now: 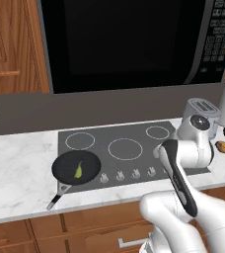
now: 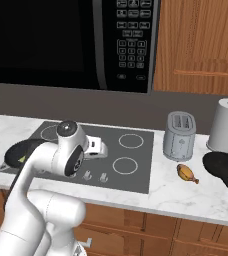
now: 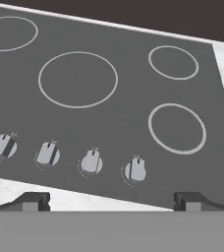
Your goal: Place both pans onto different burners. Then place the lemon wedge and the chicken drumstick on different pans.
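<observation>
One black pan sits on the front-left burner of the dark cooktop, and the yellow-green lemon wedge lies inside it. The other pan rests on the marble counter far to the right, its handle pointing toward the front edge. The golden-brown chicken drumstick lies on the counter between that pan and the cooktop. My gripper hovers open over the cooktop's knob row with nothing between its fingertips. In the hand view the large middle burner and the front-right burner are bare.
A silver toaster and a white paper-towel roll stand at the back right of the counter. Several small silver knobs line the cooktop's front. A black microwave hangs above, between wooden cabinets.
</observation>
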Tool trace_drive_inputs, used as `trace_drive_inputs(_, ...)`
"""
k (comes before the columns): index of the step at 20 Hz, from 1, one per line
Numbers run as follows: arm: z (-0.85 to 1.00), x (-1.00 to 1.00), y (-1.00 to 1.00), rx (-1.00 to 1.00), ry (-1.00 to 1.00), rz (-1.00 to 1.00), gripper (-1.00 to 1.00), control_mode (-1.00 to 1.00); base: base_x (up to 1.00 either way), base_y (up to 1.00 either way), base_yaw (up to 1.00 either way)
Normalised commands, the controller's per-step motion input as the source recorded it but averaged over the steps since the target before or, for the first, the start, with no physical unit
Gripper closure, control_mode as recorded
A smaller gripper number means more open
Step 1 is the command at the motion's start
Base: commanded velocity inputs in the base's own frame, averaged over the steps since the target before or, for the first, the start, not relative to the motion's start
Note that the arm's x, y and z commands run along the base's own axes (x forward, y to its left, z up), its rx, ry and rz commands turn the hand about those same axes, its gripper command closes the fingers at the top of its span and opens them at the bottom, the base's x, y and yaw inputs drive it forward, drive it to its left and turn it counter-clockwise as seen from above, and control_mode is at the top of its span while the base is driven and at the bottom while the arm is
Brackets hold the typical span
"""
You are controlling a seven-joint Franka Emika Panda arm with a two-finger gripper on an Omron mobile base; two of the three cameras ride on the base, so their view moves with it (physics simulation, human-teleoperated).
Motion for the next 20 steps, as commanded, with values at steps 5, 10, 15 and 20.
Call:
trace_drive_inputs(5, 0.00, -0.14, -0.37, -0.03, 0.00, 0.01, -1.00, -1.00, 0.00, 0.00, 0.00)
trace_drive_inputs(10, 0.00, -0.14, -0.37, -0.01, 0.00, 0.00, -1.00, -1.00, 0.00, 0.00, 0.00)
trace_drive_inputs(15, 0.00, -0.12, -0.33, 0.00, 0.00, 0.00, -1.00, -1.00, 0.00, 0.00, 0.00)
trace_drive_inputs(20, 0.00, -0.11, -0.31, 0.00, 0.00, 0.00, -1.00, -1.00, 0.00, 0.00, 0.00)
